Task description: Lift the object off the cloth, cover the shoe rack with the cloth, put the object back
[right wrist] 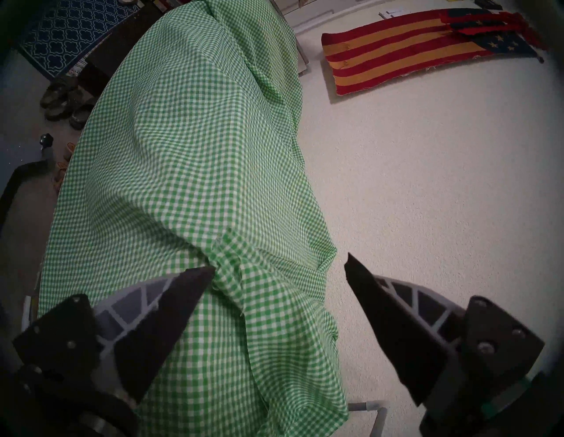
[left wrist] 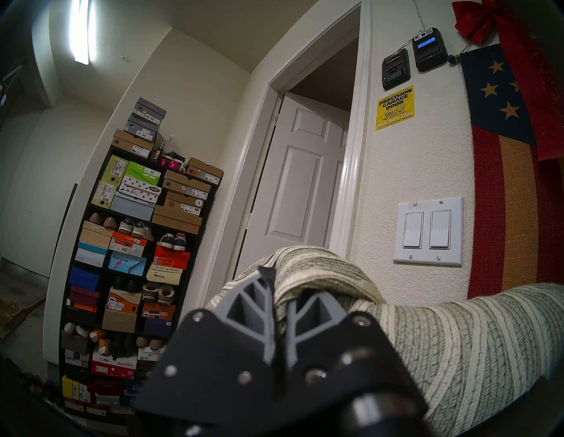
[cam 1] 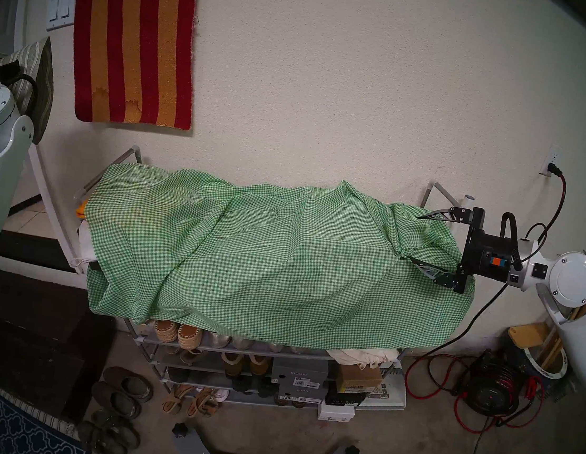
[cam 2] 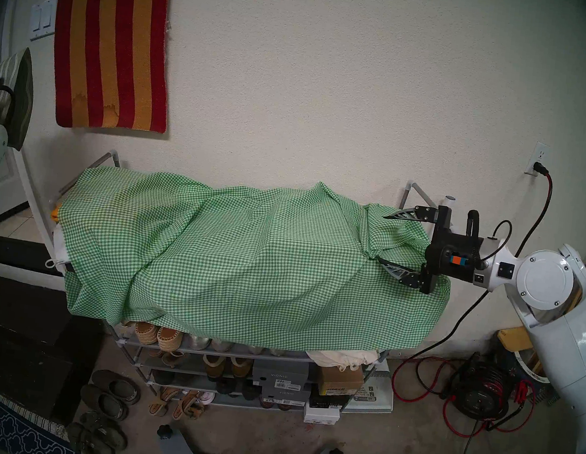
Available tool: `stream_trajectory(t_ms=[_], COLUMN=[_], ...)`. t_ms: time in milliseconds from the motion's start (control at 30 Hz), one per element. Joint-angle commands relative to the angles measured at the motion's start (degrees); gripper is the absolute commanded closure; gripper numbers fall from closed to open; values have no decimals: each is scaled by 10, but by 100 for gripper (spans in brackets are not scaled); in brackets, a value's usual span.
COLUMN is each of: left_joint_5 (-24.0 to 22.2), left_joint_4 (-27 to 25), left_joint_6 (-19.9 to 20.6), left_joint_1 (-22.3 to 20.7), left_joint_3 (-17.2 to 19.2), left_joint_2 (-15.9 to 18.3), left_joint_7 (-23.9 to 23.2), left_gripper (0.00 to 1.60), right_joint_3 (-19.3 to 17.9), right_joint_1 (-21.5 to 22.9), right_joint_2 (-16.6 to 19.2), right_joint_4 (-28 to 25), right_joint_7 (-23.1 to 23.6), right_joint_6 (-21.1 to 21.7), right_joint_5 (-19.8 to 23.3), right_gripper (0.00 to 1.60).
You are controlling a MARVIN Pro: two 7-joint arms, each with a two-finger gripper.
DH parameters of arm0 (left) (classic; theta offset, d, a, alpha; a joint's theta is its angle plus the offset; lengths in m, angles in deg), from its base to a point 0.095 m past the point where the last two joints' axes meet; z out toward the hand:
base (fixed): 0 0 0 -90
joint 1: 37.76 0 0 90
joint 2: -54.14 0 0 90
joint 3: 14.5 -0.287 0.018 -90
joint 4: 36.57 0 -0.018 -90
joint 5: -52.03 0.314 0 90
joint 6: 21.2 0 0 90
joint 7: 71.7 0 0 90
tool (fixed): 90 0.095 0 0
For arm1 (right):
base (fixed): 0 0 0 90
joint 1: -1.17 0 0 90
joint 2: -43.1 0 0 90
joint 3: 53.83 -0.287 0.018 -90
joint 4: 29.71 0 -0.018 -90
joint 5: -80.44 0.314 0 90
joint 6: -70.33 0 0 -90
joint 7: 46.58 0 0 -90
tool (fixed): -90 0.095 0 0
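Gingham cloth (cam 1: 273, 255) lay draped over the shoe rack (cam 1: 268, 356), bunched between the parted jaws of the right end effector (cam 1: 415, 240), so withdrawal risked dragging it askew, while the left end effector (left wrist: 276, 293) gripped the sun hat (left wrist: 457, 344).

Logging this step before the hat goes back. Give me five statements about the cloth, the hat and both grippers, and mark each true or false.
1. The gingham cloth lies draped over the top of the shoe rack. True.
2. The sun hat sits on top of the cloth. False: it is held up off the rack, in the left gripper.
3. The right gripper is clamped on the cloth. False: its jaws stand open, with bunched cloth lying between them.
4. The lower shelves with shoes and boxes are uncovered at the front. True.
5. The striped rug lies on the rack. False: it hangs on the wall.
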Motion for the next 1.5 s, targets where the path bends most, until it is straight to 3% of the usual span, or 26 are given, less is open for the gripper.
stream_trajectory(t_ms=[0,267,300,333,367,400,500,667,733,933,967,1033,1233,1333,1467], left_joint_5=[-1,0,0,0,0,0,0,0,0,0,0,0,0,0,0], left_joint_4=[-3,-3,-3,-3,-3,-3,-3,-3,-3,-3,-3,-3,-3,-2,-2], left_joint_6=[1,1,1,1,1,1,1,1,1,1,1,1,1,1,0], left_joint_1=[-1,-1,-1,-1,-1,-1,-1,-1,-1,-1,-1,-1,-1,-1,-1], left_joint_3=[1,1,1,1,1,1,1,1,1,1,1,1,1,1,1], left_joint_2=[1,1,1,1,1,1,1,1,1,1,1,1,1,1,0], left_joint_7=[0,0,0,0,0,0,0,0,0,0,0,0,0,0,0], left_gripper=[160,160,160,160,160,160,160,160,160,160,160,160,160,160,160], right_joint_3=[34,59,62,68,68,76,88,102,104,84,66,57,-5,-11,-12], right_joint_1=[49,75,78,85,85,96,111,123,125,93,77,68,9,-9,-31], right_joint_2=[-1,-3,-4,-5,-5,-8,-11,-18,-20,-24,-30,-27,-20,-14,-9], right_joint_4=[13,19,20,23,23,29,39,50,53,42,46,41,-16,-35,-52], right_joint_7=[3,8,9,16,16,19,32,41,41,18,17,19,49,67,124], right_joint_6=[3,9,10,12,12,15,16,16,16,22,10,4,-32,-39,-35], right_joint_5=[-8,-18,-19,-15,-15,-16,-14,-19,-21,-15,24,35,141,160,230], right_gripper=[0,0,20,63,63,90,110,114,160,160,160,160,160,160,160])
